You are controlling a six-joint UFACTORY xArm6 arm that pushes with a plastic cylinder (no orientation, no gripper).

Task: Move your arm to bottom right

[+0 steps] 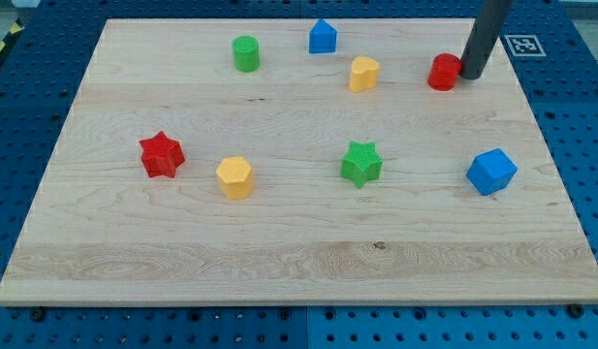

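My tip (470, 75) is at the view's top right, touching or nearly touching the right side of a red cylinder (442, 72). The dark rod rises from it out of the view's top edge. A blue cube (491, 172) lies below it, toward the view's right. A green star (361, 162) is near the middle. A yellow block (363, 73) lies left of the red cylinder. A blue house-shaped block (323, 37) and a green cylinder (245, 53) sit along the top. A red star (162, 154) and a yellow hexagonal block (235, 177) lie at the left.
The wooden board (299, 262) rests on a blue perforated table (584, 145). A black and white marker tag (521, 45) lies just off the board's top right corner.
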